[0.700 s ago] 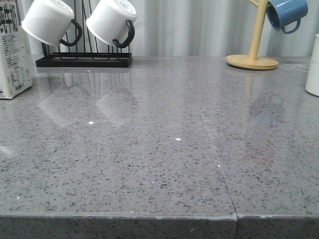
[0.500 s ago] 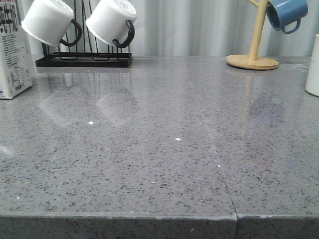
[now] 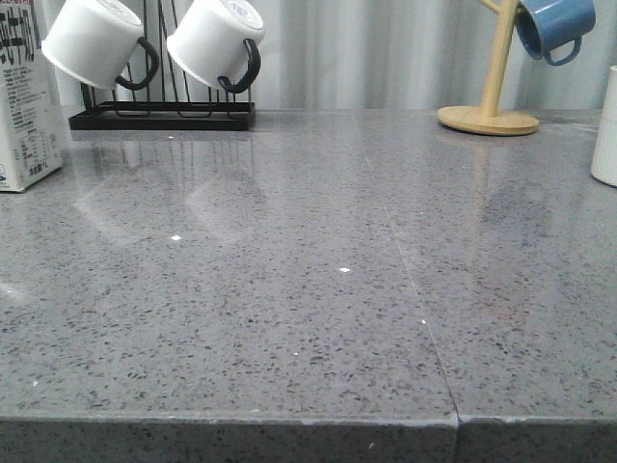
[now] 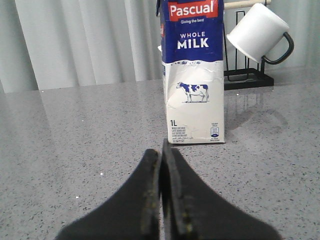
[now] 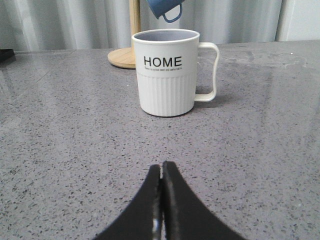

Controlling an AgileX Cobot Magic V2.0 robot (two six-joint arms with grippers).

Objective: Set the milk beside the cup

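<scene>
**Milk and cup stand at opposite ends of the counter, both grippers pressed shut and empty**

Nearest in each wrist view are the black fingers. The left gripper (image 4: 161, 165) has its two fingers pressed together with only a thin seam between them, pinching nothing. The right gripper (image 5: 161, 180) looks the same: tips pressed together, nothing held. Neither touches anything but air above the grey speckled counter (image 3: 308, 318).

Beyond the left gripper, apart from it, the milk (image 4: 192, 75) stands upright on the counter, its carton closed, the cow picture and "WHOLE MILK" lettering facing the wrist camera. In the front view it (image 3: 27, 96) sits at the far left edge, cut off by the frame.

Beyond the right gripper, also apart from it, the cup (image 5: 167, 72) stands upright, "HOME" facing the camera, handle out to the side. Only a band of its inner wall shows above the rim; I cannot tell whether anything is in it. In the front view only a sliver of it (image 3: 606, 125) shows at the far right edge, well apart from the milk.

Farther back, two white mugs (image 3: 154, 40) hang tilted on a black rack (image 3: 159, 114) just beside the milk. At the back right a blue mug (image 3: 554, 24) hangs on a wooden stand (image 3: 492, 106), near the cup.
</scene>
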